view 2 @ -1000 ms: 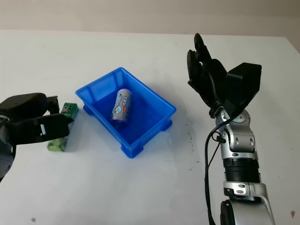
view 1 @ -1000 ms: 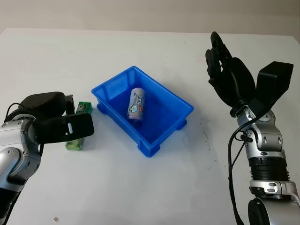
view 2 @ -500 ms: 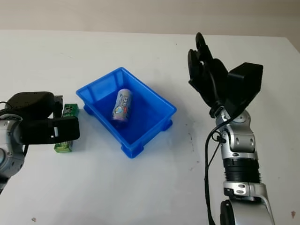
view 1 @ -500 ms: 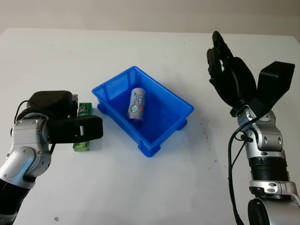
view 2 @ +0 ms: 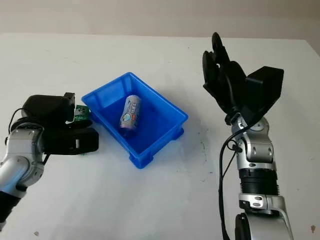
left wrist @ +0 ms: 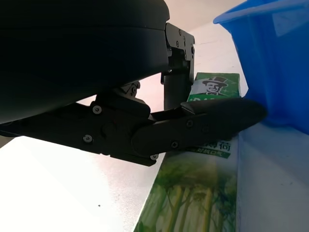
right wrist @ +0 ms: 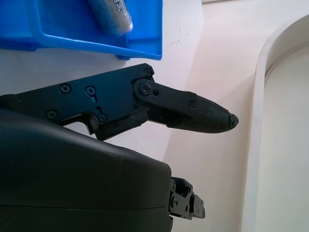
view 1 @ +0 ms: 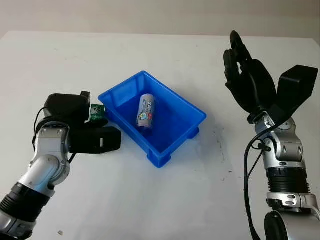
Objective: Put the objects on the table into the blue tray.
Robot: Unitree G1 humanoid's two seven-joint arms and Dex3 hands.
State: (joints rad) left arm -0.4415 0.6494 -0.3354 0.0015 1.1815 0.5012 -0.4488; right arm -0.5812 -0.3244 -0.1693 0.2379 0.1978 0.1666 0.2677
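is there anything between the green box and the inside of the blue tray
Only the tray's own near wall. The green box lies on the table against the outside of the blue tray, with the left hand at it. Inside lies a can.

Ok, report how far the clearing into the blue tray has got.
Done: the labelled can lies inside the blue tray. In hand: the left hand is at the green box just outside the tray's left corner. Left: get that box into the tray. The right hand is open, raised right of the tray.
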